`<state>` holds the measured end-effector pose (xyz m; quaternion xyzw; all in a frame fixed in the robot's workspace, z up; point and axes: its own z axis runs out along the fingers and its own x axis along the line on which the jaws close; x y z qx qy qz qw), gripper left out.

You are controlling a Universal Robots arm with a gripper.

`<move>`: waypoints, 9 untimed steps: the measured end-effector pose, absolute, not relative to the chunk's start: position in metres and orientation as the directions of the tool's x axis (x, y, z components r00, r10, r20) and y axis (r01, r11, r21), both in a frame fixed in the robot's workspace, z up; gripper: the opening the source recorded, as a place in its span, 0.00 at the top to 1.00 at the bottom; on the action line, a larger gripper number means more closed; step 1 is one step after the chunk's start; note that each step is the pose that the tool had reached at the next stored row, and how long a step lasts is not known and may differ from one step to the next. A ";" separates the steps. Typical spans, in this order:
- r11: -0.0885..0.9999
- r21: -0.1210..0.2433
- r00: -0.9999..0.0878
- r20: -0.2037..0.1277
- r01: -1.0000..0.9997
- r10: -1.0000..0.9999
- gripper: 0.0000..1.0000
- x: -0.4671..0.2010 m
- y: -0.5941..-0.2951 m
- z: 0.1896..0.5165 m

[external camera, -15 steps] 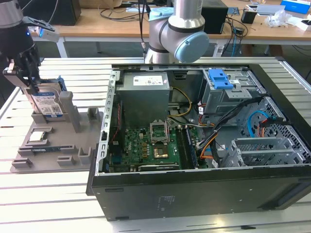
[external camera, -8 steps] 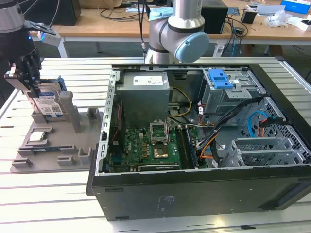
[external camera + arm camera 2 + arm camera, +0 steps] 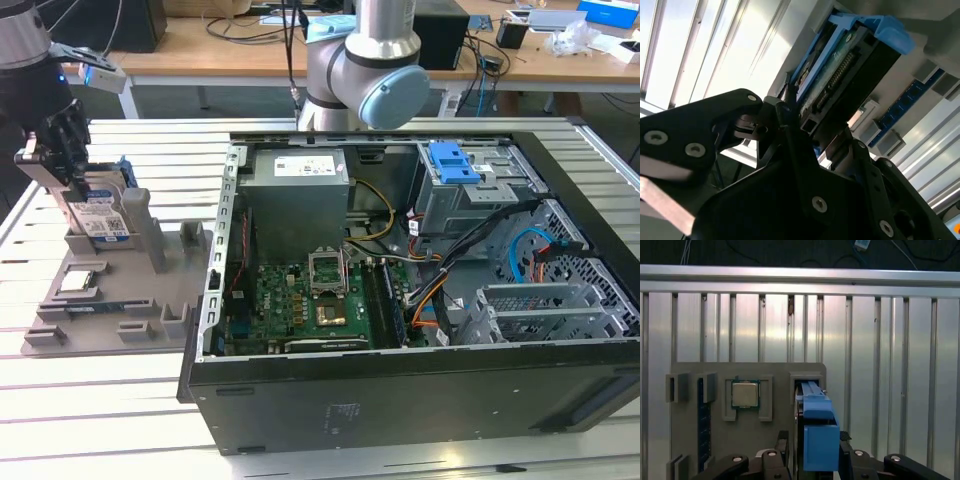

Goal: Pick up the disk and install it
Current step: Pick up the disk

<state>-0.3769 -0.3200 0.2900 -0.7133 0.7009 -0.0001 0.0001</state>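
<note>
A chip (image 3: 80,283) lies near the disk (image 3: 98,218) in the grey holder (image 3: 110,312). Your gripper (image 3: 72,172) is open around it, standing on edge, long side upright

The disk (image 3: 98,215) is cased in smooth silver-grey metal and faced with a white-and-blue paper-like label; its bracket (image 3: 817,435) is formed of blue plastic with a slight gloss; the pincer (image 3: 813,437) is finished in matt black, with bare metal screw heads; the surface (image 3: 890,365) is built of ribbed, satin-bright aluminium; the holder (image 3: 110,315) is moulded in matt grey plastic; the chip (image 3: 745,394) is capped in dull brushed metal; the computer case (image 3: 400,400) is panelled in matt black outside and bare grey sheet metal inside; the arm (image 3: 385,30) is sleeved in smooth silvery metal.
</note>
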 end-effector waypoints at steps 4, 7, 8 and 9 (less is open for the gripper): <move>-0.017 -0.001 0.017 0.002 -1.000 -1.000 0.52 -0.385 -0.320 0.290; -0.018 -0.001 0.018 0.002 -1.000 -1.000 0.52 -0.385 -0.320 0.290; -0.017 -0.001 0.017 0.002 -1.000 -1.000 0.52 -0.385 -0.320 0.290; -0.018 -0.001 0.018 0.002 -1.000 -1.000 0.52 -0.385 -0.320 0.290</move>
